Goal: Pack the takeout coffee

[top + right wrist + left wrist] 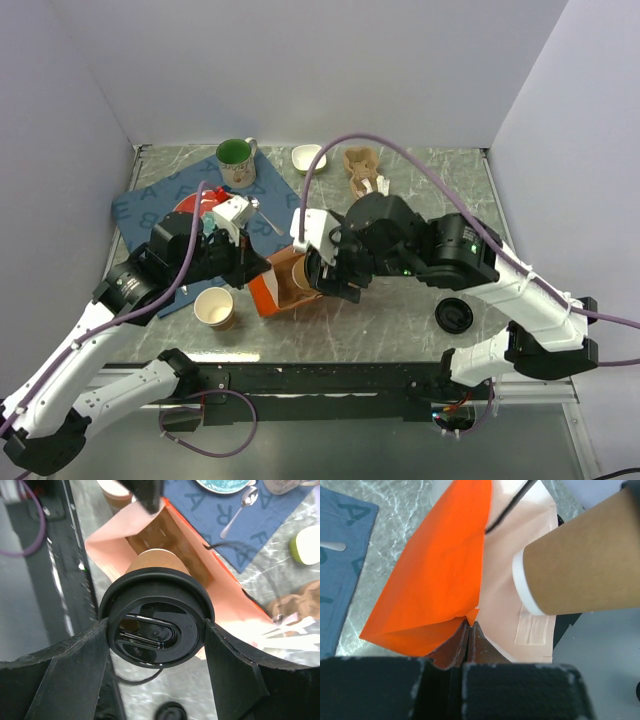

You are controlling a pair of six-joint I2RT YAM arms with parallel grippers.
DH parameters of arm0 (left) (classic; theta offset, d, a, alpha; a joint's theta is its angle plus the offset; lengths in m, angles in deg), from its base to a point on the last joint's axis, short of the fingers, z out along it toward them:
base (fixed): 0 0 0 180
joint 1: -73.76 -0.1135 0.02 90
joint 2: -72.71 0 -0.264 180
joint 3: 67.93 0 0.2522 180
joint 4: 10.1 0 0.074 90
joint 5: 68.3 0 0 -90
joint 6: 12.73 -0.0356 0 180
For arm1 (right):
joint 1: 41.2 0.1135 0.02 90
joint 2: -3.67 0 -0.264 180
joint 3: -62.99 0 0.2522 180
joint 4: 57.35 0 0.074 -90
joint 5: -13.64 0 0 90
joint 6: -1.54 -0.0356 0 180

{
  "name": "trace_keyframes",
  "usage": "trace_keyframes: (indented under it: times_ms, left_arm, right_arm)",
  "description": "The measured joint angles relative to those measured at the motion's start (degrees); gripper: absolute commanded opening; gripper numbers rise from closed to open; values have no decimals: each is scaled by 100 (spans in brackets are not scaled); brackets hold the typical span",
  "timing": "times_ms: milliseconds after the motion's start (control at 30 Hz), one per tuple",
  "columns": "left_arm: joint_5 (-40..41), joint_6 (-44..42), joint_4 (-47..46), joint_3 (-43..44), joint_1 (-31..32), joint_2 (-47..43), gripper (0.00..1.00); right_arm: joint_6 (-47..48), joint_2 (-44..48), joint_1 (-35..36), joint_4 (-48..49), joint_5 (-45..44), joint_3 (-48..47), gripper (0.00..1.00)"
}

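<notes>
Two grippers at the mouth of one bag

Two black fingers (75,675) of the right gripper (157,627) press from both sides on the round black lid of the takeout coffee (156,560), so this gripper is closed around the cup at its lid. The brown paper body of the cup goes away from the fingers. Its bottom end is inside the open mouth of the orange bag (435,580), between the pale pink inner walls, while the lid end is outside the bag. In the left wrist view the white bottom rim of the cup points into the bag.

The left gripper (468,632) is just beside the right one. Its fingers are pressed together on the edge of the bag and they pinch the paper at a fold. The orange wall spreads out from this pinch.

Near the left gripper, on the side of the arm bases, a lidless tan cup (215,308) stands on the table (370,335). It is close to the bag, but I cannot tell if they touch. Beyond both grippers lies a blue mat (150,205) with a spoon (237,510) on it, and farther beyond stands a green mug (235,158). A loose black lid (455,316) lies well apart from the right gripper, beside its own arm.
</notes>
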Motion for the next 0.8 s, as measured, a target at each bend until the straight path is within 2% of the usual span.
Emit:
trace_keyframes:
  times_ms: [167, 433, 633, 800]
  left_arm:
    - [-107, -4, -192, -44, 0, 50, 1]
    - [-428, -177, -549, -393, 0, -39, 1]
    - [-807, -350, -844, -660, 0, 31, 2]
    - [-748, -315, -1040, -728, 0, 227, 38]
  right_arm:
    - [588, 227, 286, 170, -466, 758, 62]
    - [1528, 369, 328, 850, -802, 1956, 61]
    - [1921, 861, 330, 1650, -1005, 3427, 61]
    - [2000, 1121, 328, 1965, -1027, 4013, 61]
